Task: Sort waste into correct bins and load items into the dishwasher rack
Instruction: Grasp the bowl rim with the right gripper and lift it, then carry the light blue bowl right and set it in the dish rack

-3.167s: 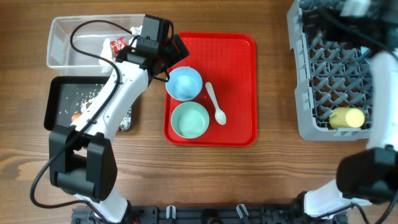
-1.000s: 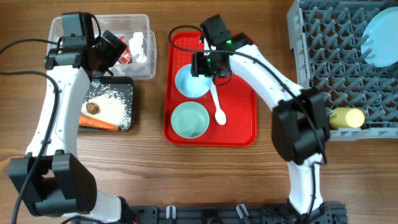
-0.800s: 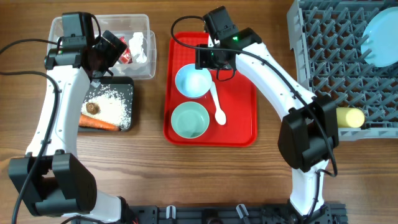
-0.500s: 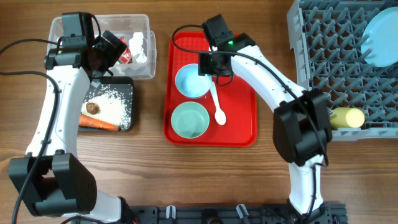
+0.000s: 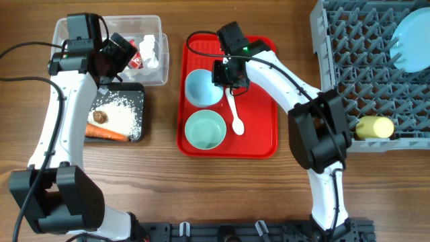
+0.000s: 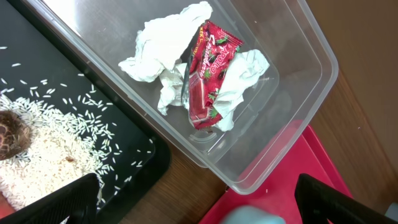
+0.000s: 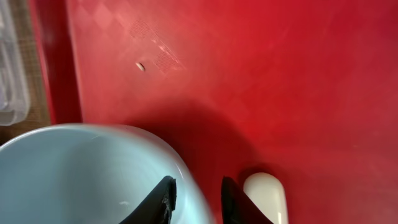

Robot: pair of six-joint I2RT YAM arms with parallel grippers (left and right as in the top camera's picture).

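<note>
Two black fingers [image 7: 163, 200] of the right tool [image 5: 228, 72] astride the right-hand rim of the pale blue round bowl [image 5: 201, 87], one inside the wall, one outside, gap narrow. Not yet clenched on the rim. Bowl upright, mouth up, at the far left of the flat red plastic tray [image 5: 259, 60]. Nearer on the same tray, the mint-green round bowl [image 5: 205, 130], mouth up too. To their right, the white plastic spoon [image 5: 235, 113], lying flat with its long axis far to near. Handle end just beside the outer finger, scoop end toward the near edge.

Left tool [image 5: 119, 54] released, fingers spread wide, grasping nothing, hovering over the near edge of the clear rectangular plastic tub [image 6: 298, 93]. Inside the tub, crumpled white paper napkins [image 6: 163, 43] with the small red wrapper [image 6: 208, 68] across them. Just beside the tub, the shallow black rectangular tray [image 5: 136, 94], holding loose white rice [image 5: 124, 115], the small brown food lump [image 5: 101, 116] and the orange carrot [image 5: 107, 133]. Carrot lying left to right along the near side, slightly slanted.

On the right of the wooden counter [image 5: 161, 188], the large grey plastic lattice rack [image 5: 349, 60]. Pale blue round plate [image 5: 411, 33] tilted among the pegs at the far right. Small yellow cup [image 5: 374, 127] on its side at the near edge, long axis left to right.
</note>
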